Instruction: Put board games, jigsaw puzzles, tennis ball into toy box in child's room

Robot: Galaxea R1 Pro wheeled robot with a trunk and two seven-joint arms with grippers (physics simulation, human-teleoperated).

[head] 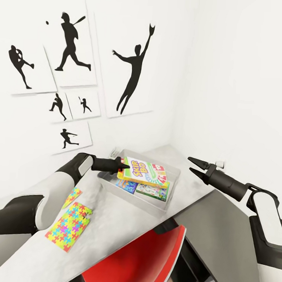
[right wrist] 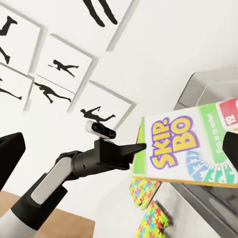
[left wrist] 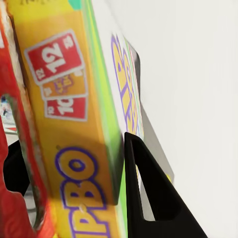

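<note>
Nearest to me, the red chair (head: 151, 257) stands at the edge of the table (head: 124, 227). Just beyond it, on the pale top, the two jigsaw puzzles (head: 70, 224) lie flat beside my left arm, not yet picked up. So these are left to do.

Farther on is the toy box (head: 172, 177), near the corner of the walls. Inside it I see the small blue board game (head: 126, 185) and the green-and-white board game (head: 153, 191) lying on the bottom. My left gripper (head: 122, 164) holds the SKIP-BO board game (head: 145, 172) by one edge, above these two and over the box. By my judgement this third game only needs to be let go. The tennis ball I cannot find; maybe it is hidden in the box.

My right gripper (head: 194, 166) hangs beside the box with fingers spread apart and nothing between them.

The left wrist view shows the grip close: one black finger (left wrist: 148, 193) presses against the SKIP-BO lid. The right wrist view shows the box from the side, tilted, and the puzzles under it. The head view shows the sports prints (head: 132, 70) on the far wall.
</note>
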